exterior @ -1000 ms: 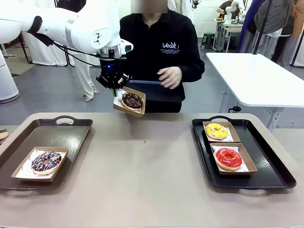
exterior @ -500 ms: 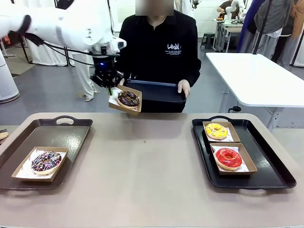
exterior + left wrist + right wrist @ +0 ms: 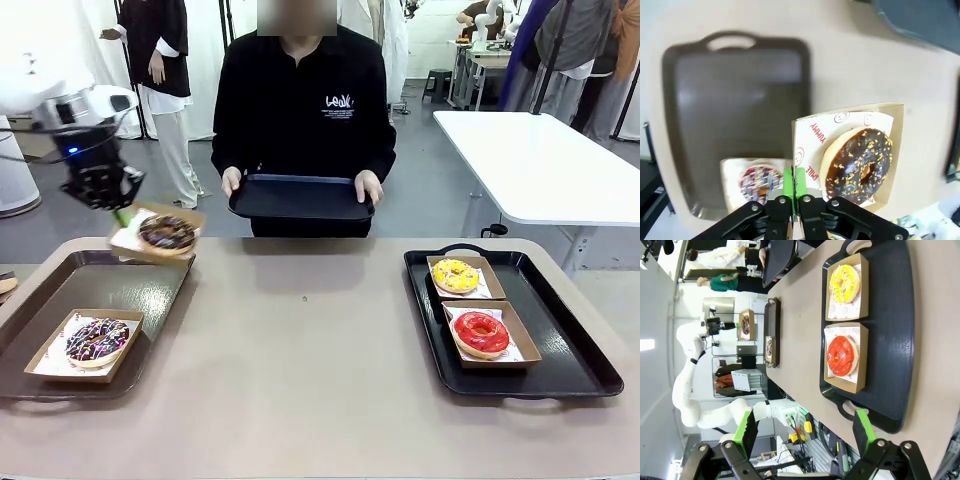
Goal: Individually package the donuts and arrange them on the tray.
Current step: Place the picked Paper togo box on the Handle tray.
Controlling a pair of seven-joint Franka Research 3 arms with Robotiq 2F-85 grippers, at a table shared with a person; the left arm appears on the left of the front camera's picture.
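Donuts sit one to a box: the yellow donut (image 3: 455, 274) and red donut (image 3: 481, 332) share the right tray (image 3: 580, 372), a sprinkled donut (image 3: 97, 340) lies on the left tray (image 3: 150, 290), and the fourth donut (image 3: 166, 232) rides in a box (image 3: 896, 150) hanging above that tray's far edge. Your left gripper (image 3: 794, 186) is clenched on that box's near wall and its paper liner (image 3: 807, 145), green pads pressed flat together with the cardboard between. Your right gripper (image 3: 802, 429) stands released, holding nothing, off beside the right tray.

Expect thin cardboard to flex and sag when pinched at one edge, and the box already tilts. The donut looks light and soft, its icing easy to smear, so keep your hold on the box wall, never on the ring, and carry it level. Across the table a person holds a dark tray (image 3: 300, 198) in both hands.
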